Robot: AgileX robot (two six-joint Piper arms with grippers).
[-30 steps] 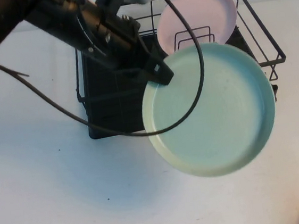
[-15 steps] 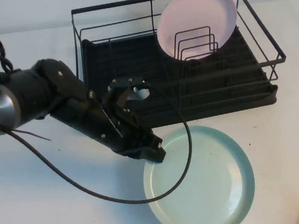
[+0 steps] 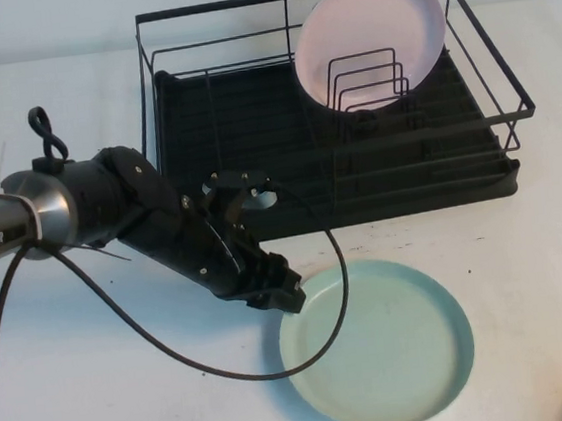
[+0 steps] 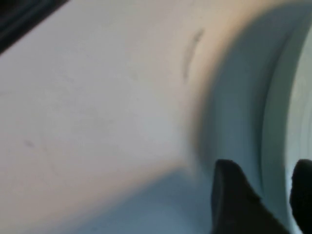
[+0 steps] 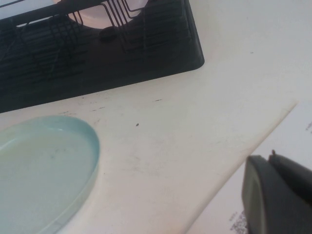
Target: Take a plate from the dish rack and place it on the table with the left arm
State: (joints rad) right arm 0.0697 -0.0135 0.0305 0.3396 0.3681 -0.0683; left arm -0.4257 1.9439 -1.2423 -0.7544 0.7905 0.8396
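Flat on the white worktop [image 3: 99, 390], just in front of the dish rack [image 3: 253, 133], lies the mint-green plate [image 3: 381, 346]. At its left rim sits the left gripper [image 3: 288, 296], fingers [image 4: 229, 195] parted with the rim between them, no longer clamped. A pink plate [image 3: 368, 35] stands upright in the rack's back right corner. Only the right wrist view shows the right gripper [image 5: 278, 200], over a printed sheet [image 5: 302, 126]; whether it is apart or together I cannot tell.

place: looks like a robot lab bench tbh | why: bare white table [image 3: 99, 390], a Piper-branded arm [image 3: 70, 208], and just a black wire dish rack [image 3: 488, 78] as a kitchen prop
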